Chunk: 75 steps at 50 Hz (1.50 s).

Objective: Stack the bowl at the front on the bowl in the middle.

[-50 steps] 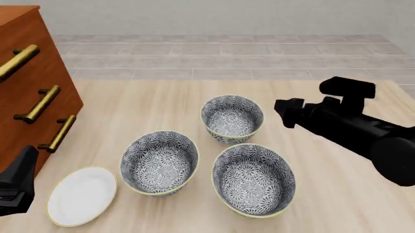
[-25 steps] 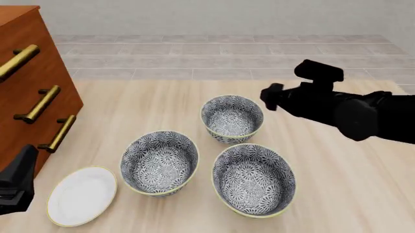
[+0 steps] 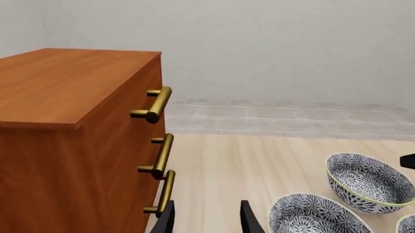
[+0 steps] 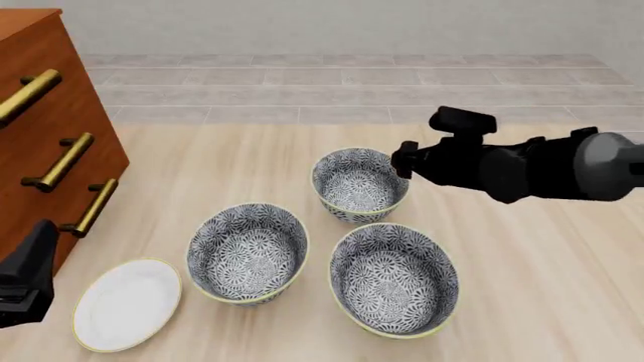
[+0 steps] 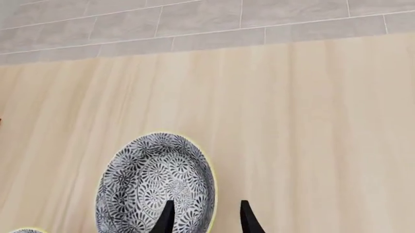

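Three alike blue-grey floral bowls stand on the table. The bowl at the front (image 4: 394, 277) is nearest, right of centre; only a sliver of it (image 3: 408, 226) shows in the left wrist view. The bowl in the middle (image 4: 247, 251) (image 3: 316, 217) sits to its left. My right gripper (image 4: 403, 160) (image 5: 206, 203) hovers open at the right rim of the far bowl (image 4: 360, 183) (image 5: 152, 182) (image 3: 370, 182), holding nothing. At the near left, next to the dresser, my left gripper (image 4: 38, 249) (image 3: 207, 204) is open and empty.
A wooden dresser (image 4: 45, 136) (image 3: 71, 141) with brass handles (image 3: 159, 155) stands at the table's left. A plain white plate (image 4: 127, 304) lies at the near left, beside the middle bowl. A tiled floor lies beyond the table's far edge.
My right arm has swung left and lowered, bringing its gripper from right of the bowls to the far bowl's right rim. The bowls and the left arm have stayed put.
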Available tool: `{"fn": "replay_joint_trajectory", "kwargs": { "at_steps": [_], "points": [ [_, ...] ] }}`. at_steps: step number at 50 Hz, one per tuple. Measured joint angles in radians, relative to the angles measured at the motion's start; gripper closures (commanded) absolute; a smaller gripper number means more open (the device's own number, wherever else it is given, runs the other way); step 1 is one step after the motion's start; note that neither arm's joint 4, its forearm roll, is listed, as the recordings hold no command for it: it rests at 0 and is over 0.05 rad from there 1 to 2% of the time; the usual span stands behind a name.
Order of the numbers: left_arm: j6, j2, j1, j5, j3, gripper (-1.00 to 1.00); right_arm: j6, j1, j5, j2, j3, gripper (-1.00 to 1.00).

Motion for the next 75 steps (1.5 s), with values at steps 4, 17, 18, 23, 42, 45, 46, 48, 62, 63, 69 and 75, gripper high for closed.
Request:
{"fn": "replay_joint_trajectory", "kwargs": {
  "at_steps": [4,17,18,23,42,45,46,48,62,63,69,75],
  "points": [
    [-0.001,0.011,0.0,-0.009,-0.001,-1.0,-0.004,0.001,0.0,0.02,-0.01,-1.0],
    [-0.005,0.03,0.001,-0.02,-0.008,-1.0,-0.016,0.007,-0.002,0.076,-0.034,-1.0],
    [-0.005,0.03,0.001,-0.021,-0.008,-1.0,-0.017,0.008,-0.003,0.08,-0.036,-1.0],
    [-0.007,0.033,0.002,-0.023,-0.009,-1.0,-0.02,0.011,-0.008,0.101,-0.043,-1.0],
    [-0.009,0.067,0.008,-0.049,-0.02,-1.0,-0.027,0.025,-0.026,0.172,-0.063,-1.0],
    [-0.01,0.074,0.009,-0.054,-0.022,-1.0,-0.027,0.026,-0.029,0.183,-0.066,-1.0],
    [-0.01,0.076,0.009,-0.055,-0.023,-1.0,-0.028,0.027,-0.03,0.186,-0.067,-1.0],
    [-0.011,0.078,0.009,-0.056,-0.024,-1.0,-0.028,0.028,-0.032,0.193,-0.069,-1.0],
    [-0.014,0.094,0.013,-0.064,-0.035,-1.0,-0.033,0.038,-0.043,0.232,-0.078,-1.0],
    [-0.014,0.096,0.013,-0.064,-0.037,-1.0,-0.033,0.039,-0.043,0.234,-0.079,-1.0],
    [-0.016,0.101,0.015,-0.065,-0.043,-1.0,-0.035,0.044,-0.045,0.245,-0.082,-1.0],
    [-0.018,0.103,0.017,-0.063,-0.047,-1.0,-0.037,0.045,-0.043,0.248,-0.087,-1.0]
  ]
}}
